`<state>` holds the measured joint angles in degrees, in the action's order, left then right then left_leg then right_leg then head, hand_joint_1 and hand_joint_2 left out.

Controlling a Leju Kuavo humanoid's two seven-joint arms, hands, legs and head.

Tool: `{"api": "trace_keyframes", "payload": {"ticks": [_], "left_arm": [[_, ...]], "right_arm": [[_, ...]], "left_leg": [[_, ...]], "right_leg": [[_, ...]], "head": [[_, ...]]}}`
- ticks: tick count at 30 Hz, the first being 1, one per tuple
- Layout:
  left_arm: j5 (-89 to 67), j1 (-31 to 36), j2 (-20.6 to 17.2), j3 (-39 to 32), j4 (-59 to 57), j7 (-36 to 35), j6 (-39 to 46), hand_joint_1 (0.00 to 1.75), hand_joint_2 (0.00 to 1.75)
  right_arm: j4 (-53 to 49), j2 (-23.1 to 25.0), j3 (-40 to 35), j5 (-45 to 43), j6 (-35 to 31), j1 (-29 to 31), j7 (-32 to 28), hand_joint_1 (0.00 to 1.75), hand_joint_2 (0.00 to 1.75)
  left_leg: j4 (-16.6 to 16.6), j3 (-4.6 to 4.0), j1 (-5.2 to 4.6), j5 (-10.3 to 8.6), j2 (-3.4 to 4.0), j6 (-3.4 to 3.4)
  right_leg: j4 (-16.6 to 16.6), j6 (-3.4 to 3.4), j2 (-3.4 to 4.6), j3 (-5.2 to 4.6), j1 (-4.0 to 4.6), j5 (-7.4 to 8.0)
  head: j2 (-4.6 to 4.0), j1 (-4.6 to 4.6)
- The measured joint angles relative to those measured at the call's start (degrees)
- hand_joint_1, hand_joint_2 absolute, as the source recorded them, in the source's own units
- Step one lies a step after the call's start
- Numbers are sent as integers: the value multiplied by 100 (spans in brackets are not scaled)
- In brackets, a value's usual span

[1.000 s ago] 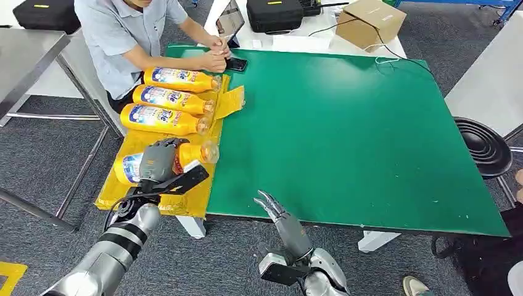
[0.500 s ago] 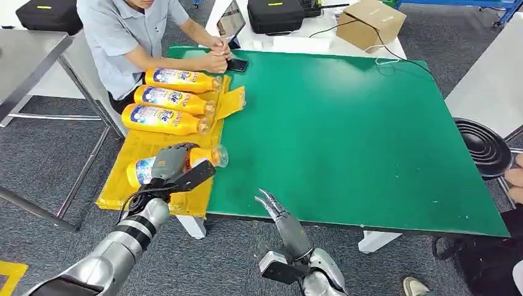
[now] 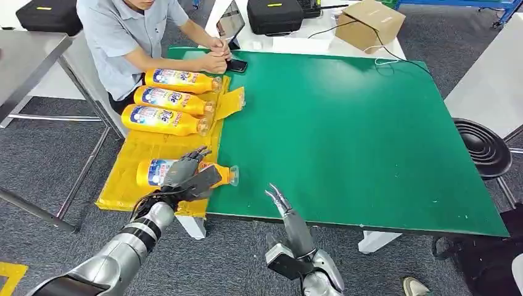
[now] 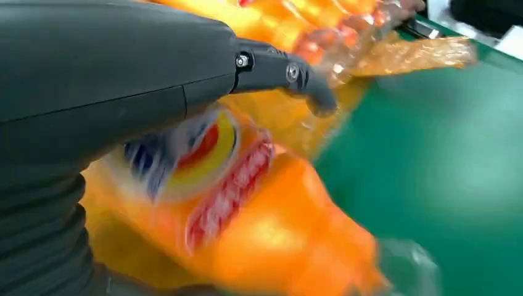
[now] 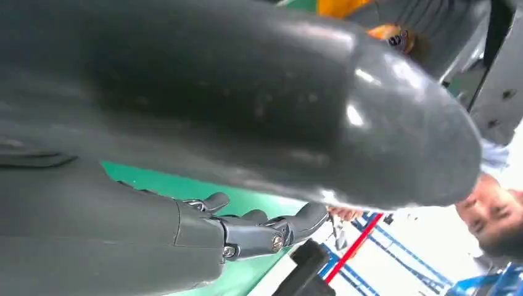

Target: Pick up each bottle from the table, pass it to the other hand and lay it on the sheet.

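1. Bottle [image 3: 185,172] number four is seen lying on its side on the yellow sheet [image 3: 139,148], near the sheet's front edge, with its clear cap end reaching out over the green mat [image 3: 358,129].
2. Its long axis is judged to run across the table, base toward the robot's left, cap toward the right, roughly parallel to the three bottles [image 3: 169,98] already laid in a row further back on the sheet.
3. The left hand [image 3: 185,176] is placed directly over the bottle's middle. Its fingers are spread rather than wrapped in the head view, and in the left wrist view the thumb is seen arching above the label without pressing on it; whether any contact is kept with the bottle cannot be told, since that view is blurred.
4. The right hand [image 3: 285,206] is held empty, fingers extended and apart, at the table's front edge, well apart from the bottle and on its cap side.
5. The left hand is therefore the nearer by far. Release is judged to be the step in hand, and a straight lift away from the bottle is what seems called for.
6. Rolling is the risk noted, since the round body lies close to the sheet's front edge.
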<state>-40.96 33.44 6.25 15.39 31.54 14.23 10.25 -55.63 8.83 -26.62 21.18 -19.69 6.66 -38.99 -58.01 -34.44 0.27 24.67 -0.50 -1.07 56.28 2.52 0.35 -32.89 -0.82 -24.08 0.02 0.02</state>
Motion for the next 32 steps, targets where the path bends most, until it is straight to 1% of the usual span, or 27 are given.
{"api": "trace_keyframes", "payload": {"ticks": [7,10,11,13,16,19,23,25,27,29,32], "left_arm": [[44,-29,52,0,-31,112,-8,0,175],[342,-82,96,-2,-24,341,-69,0,175],[613,-112,118,-26,-2,444,-204,0,175],[1459,-157,181,-182,123,595,-757,0,175],[2460,-326,236,-308,407,653,-1379,0,175],[3219,-612,266,-319,842,723,-1504,0,175],[4231,-1288,323,-304,1972,1291,-1483,0,175],[4338,-1470,330,-289,2381,1353,-1521,0,175],[4658,-1659,330,-289,2750,1467,-1777,0,175],[5324,-1872,354,-291,3185,1545,-2165,0,175],[5796,-2093,398,-302,3691,1545,-2273,0,175]], "right_arm": [[15,-2,0,-2,-77,-1,0,0,0],[39,-9,0,-65,-142,-6,0,0,0],[48,-13,-2,-79,-175,-10,0,0,0],[63,-28,-13,-94,-247,-25,0,0,0],[103,-39,-70,-199,-402,-30,0,0,0],[140,-70,-127,-303,-520,-41,0,0,0],[142,-118,-238,-448,-551,-105,0,0,0],[142,-133,-277,-476,-551,-126,0,0,0],[120,-151,-326,-579,-476,-135,-2,0,0],[18,-171,-356,-773,-365,-170,-2,0,0],[-100,-197,-378,-872,-334,-197,-2,0,0]], "left_leg": [[1,1,1,0,-1,0],[1,2,1,-1,-1,-1],[1,3,0,-1,-2,-1],[1,4,0,-1,-11,-1],[1,6,-1,0,-7,-1],[1,4,-1,0,-7,-1],[0,-9,0,0,0,-1],[0,-15,0,0,-5,-1],[0,-16,0,0,-2,0],[0,-19,1,0,-1,0],[0,-23,1,0,-4,0]], "right_leg": [[0,-1,0,1,1,-1],[0,-1,0,2,0,-1],[0,-1,-1,4,-1,-1],[0,0,-4,10,-2,-1],[-1,0,-3,11,-3,-1],[-1,0,-3,5,-3,-1],[-1,0,-1,-11,0,-1],[-1,0,-1,-13,0,-1],[0,-1,-1,-15,0,-1],[0,-1,-1,-20,0,-2],[-1,-1,-1,-22,0,-2]], "head": [[0,-4],[0,-4],[0,-4],[0,-4],[0,-2],[0,-4],[0,-4],[0,-2],[0,-4],[0,-4],[0,-4]]}}
